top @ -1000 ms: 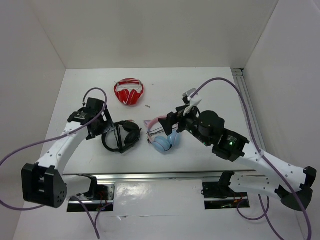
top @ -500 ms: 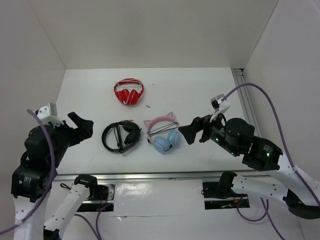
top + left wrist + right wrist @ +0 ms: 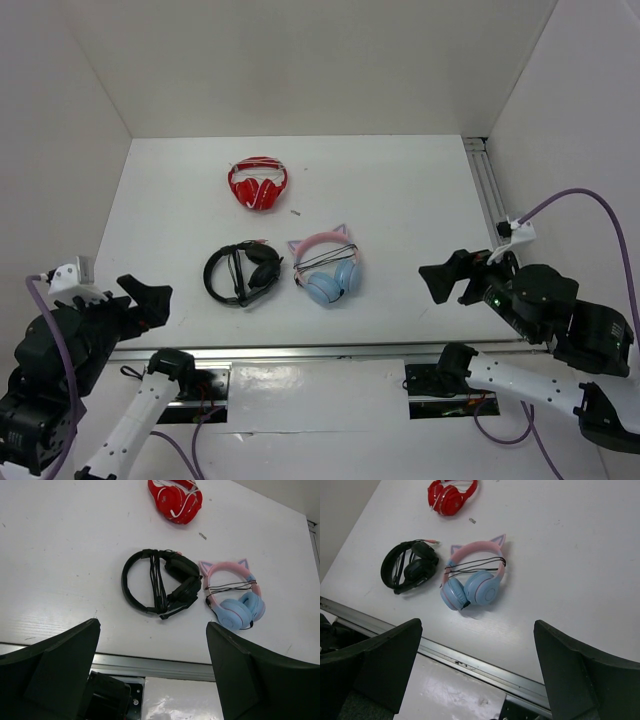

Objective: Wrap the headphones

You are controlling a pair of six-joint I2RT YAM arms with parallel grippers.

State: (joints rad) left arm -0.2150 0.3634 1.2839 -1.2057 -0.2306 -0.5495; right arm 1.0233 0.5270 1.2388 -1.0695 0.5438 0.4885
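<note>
The black headphones lie flat on the table close to its near edge, a little left of the middle, with the long axis about parallel to that edge: thin headband hoop toward the left edge, padded cups toward the right. My left claw hangs wide and empty by the near-left corner, clearly nearer than the right claw, also wide and empty, which has the pink-and-blue cat-ear headphones in between. The set is matte black plastic, and its thin cable crosses the hoop in several strands.
</note>
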